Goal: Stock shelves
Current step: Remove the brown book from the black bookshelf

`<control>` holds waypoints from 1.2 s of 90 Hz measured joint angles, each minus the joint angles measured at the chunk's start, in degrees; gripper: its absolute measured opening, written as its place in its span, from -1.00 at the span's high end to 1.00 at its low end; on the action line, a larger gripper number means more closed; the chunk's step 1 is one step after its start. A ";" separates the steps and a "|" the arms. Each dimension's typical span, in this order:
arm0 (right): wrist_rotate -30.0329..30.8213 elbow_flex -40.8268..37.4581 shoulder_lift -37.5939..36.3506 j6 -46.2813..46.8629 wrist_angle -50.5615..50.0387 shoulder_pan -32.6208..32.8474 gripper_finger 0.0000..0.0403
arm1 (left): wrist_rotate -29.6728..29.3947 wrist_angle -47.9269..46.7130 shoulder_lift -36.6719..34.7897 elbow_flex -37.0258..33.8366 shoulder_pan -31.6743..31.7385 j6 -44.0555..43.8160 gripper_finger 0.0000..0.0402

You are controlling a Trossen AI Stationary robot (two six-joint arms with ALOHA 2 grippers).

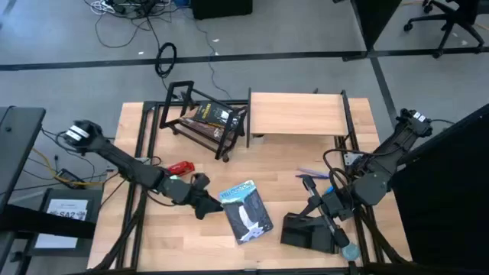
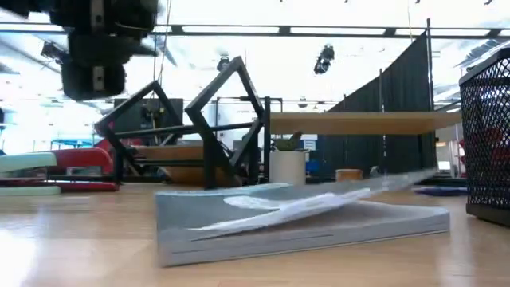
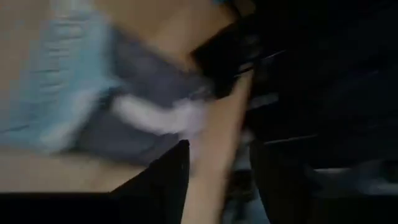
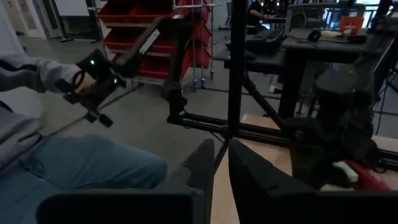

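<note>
Wood table [image 1: 153,244], rack [image 1: 205,121], plank shelf [image 1: 296,114], book [image 1: 246,211] (flat), stapler [image 1: 180,166]

Two dark jointed arms, left arm [image 1: 122,162] with white label

The left wrist view is smeared with blur: the blue-and-white book [image 3: 93,93] shows only as soft patches, its print unreadable. In the low view the left gripper [image 2: 100,48] is cut off by the top edge, the mesh tray [image 2: 486,143] by the right edge. The dark package [image 1: 210,116] in the black rack [image 1: 200,114] is too small to identify.
</note>
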 joint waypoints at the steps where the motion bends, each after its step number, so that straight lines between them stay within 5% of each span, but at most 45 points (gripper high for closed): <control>1: 0.00 0.00 0.00 0.00 0.00 0.00 0.90 | -0.01 -2.62 -0.28 0.86 0.09 0.01 0.32; 11: 0.00 0.00 0.00 0.00 -0.02 0.00 0.90 | -2.06 -27.81 -1.34 11.94 0.56 4.01 0.41; 20: 0.00 0.00 0.01 -0.15 0.04 -0.04 0.90 | -10.82 -42.34 0.13 23.28 0.55 15.37 0.50; 41: -0.15 -0.02 0.00 0.07 0.33 -0.90 0.90 | -32.15 -48.43 5.46 36.69 4.19 54.49 0.68; 50: -0.15 -0.02 0.01 0.15 0.26 -1.09 0.90 | -30.91 -52.94 7.13 37.11 11.20 60.24 0.69; 62: -0.15 -0.02 0.02 0.15 -0.03 -1.09 0.90 | -20.68 -60.60 10.13 36.94 21.08 67.16 0.57; 75: -0.15 -0.02 0.02 0.15 -0.66 -1.09 0.90 | -12.14 -57.72 13.07 33.73 28.61 79.45 0.32; 91: -0.14 -0.02 0.02 0.20 -0.79 -1.09 0.90 | -12.71 -51.79 16.14 27.79 34.67 87.75 0.07; 108: -0.11 -0.02 0.02 0.33 -0.87 -1.09 0.90 | -14.06 -46.35 17.34 23.82 38.53 91.42 0.09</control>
